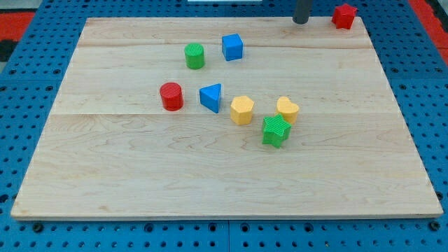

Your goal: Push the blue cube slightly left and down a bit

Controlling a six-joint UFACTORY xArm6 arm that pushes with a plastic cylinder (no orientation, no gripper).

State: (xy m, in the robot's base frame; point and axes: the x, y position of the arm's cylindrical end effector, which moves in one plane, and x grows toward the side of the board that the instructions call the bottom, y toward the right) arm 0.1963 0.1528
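On the wooden board [140, 168], left to right: a red cylinder [171, 96], a green cylinder [194, 55], a blue triangular block [211, 97], the blue cube [232, 47] near the view's top, a yellow hexagonal block [241, 110], a green star block [276, 131] touching a yellow heart block [287, 109]. My tip [300, 21], a bare rod with no jaws, holds and touches nothing, well right of the cube; a red star block [344, 15] sits farthest right.

Blue cube [232, 47], red cylinder [171, 96], green star [276, 131], pale wood board [140, 175].
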